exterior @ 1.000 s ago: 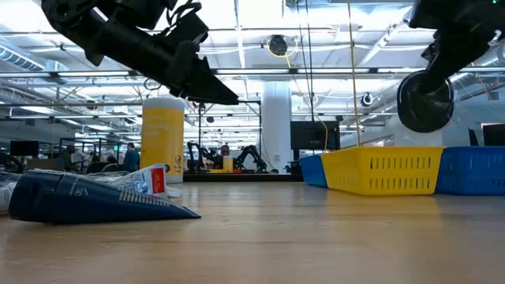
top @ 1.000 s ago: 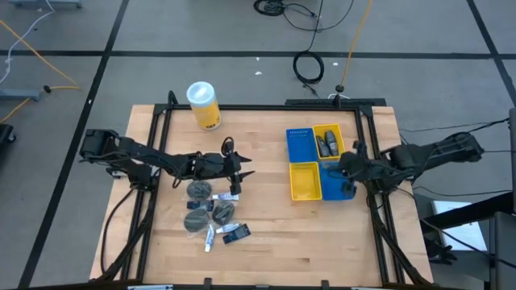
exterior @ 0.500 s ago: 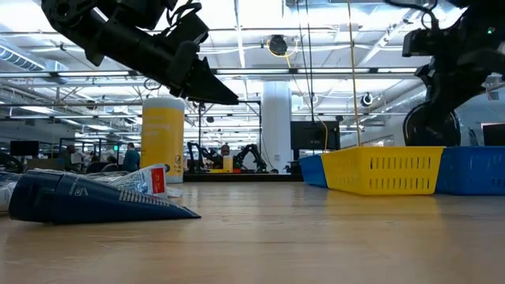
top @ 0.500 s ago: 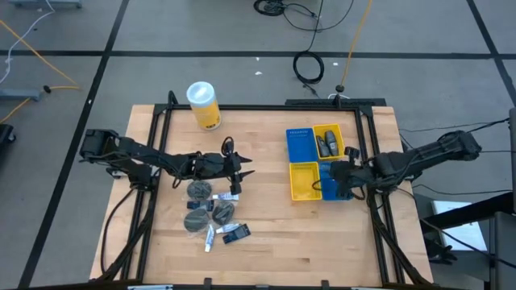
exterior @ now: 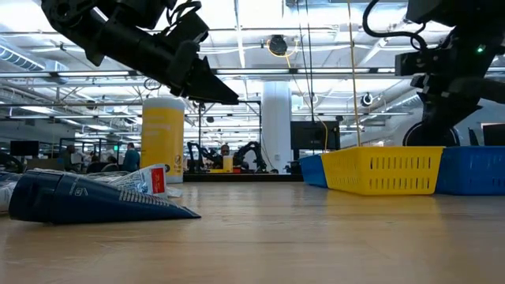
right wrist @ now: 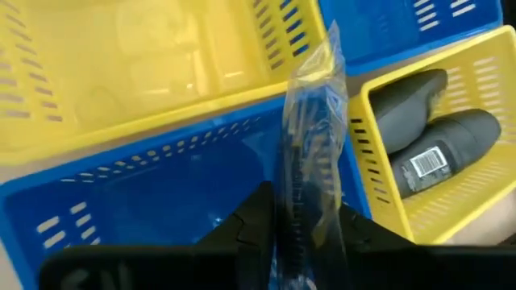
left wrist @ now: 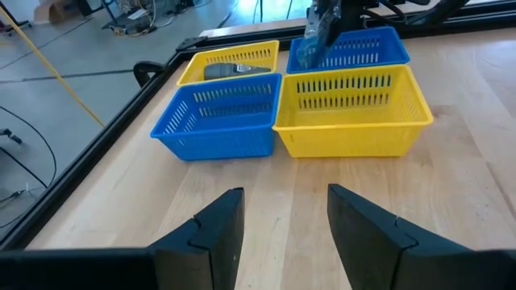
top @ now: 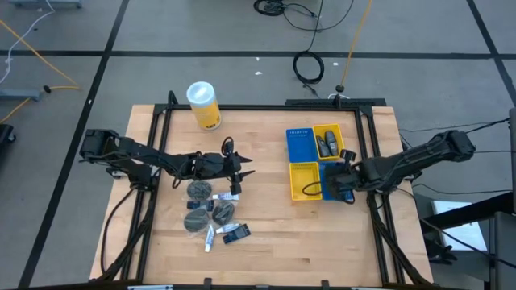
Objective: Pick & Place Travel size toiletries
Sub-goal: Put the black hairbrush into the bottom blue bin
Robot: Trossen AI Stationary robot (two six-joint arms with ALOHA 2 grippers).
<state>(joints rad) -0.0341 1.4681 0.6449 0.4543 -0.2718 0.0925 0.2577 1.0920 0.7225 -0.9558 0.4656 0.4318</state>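
Wooden table, open workshop behind. At 3 o'clock: right gripper [right wrist: 294,221] pinching a clear-wrapped packet [right wrist: 310,145] above the blue compartment of the tray [top: 300,145]; light, crinkly, slippery, best pinched mid-body. At 9 o'clock: left gripper [left wrist: 278,217] spread, idle, above the remaining toiletries [top: 211,216]. Packet's contents hard to make out.

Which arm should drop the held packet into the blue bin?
Right. The right hand is shut on the clear packet, directly above the blue bin. The left hand hangs open across the table.
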